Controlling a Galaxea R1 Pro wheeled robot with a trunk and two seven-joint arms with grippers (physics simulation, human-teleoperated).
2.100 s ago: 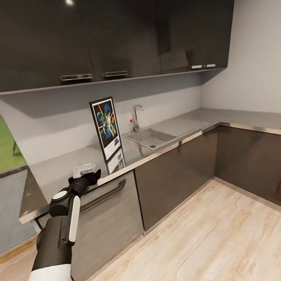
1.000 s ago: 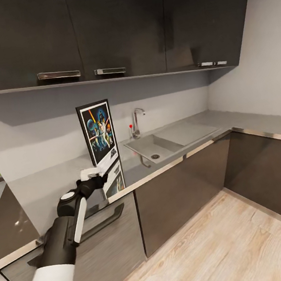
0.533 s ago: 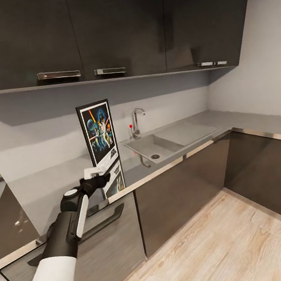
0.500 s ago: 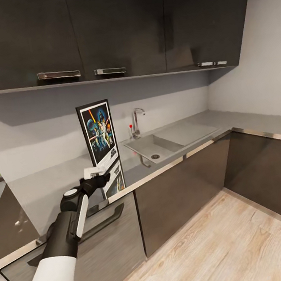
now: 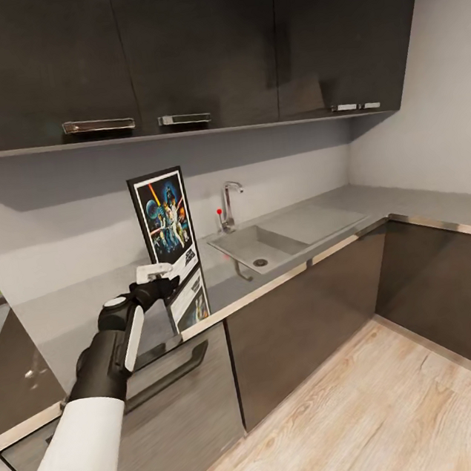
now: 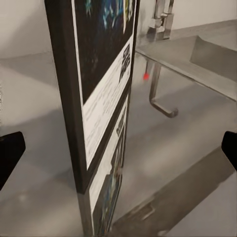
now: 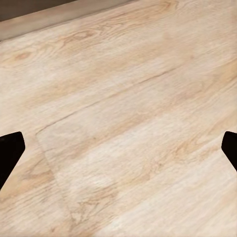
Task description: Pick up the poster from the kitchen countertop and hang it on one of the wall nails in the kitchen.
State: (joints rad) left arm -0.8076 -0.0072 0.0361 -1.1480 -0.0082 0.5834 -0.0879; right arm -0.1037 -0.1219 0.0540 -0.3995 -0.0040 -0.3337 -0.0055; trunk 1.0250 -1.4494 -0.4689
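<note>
The poster [image 5: 164, 219] stands upright on the glossy grey kitchen countertop [image 5: 81, 309], left of the sink, its picture mirrored in the worktop. My left gripper [image 5: 156, 280] hovers just in front of the poster's lower left corner. In the left wrist view the poster [image 6: 94, 94] is edge-on, its black frame between my spread fingertips [image 6: 10, 157]; my left gripper [image 6: 120, 153] is open and touches nothing. My right gripper [image 7: 118, 150] is open over the wooden floor [image 7: 123, 98]. The wall nails are out of view.
A built-in sink [image 5: 267, 244] with a chrome tap [image 5: 228, 200] lies right of the poster. Dark wall cabinets [image 5: 187, 47] hang low above the worktop. Dark base cabinets [image 5: 294, 332] run below it and turn the corner at right. Light wooden floor [image 5: 367, 427] lies in front.
The view first closed in on the counter. Since then my left arm has stretched forward and risen, bringing the open gripper up to the poster's lower corner. The poster has not moved.
</note>
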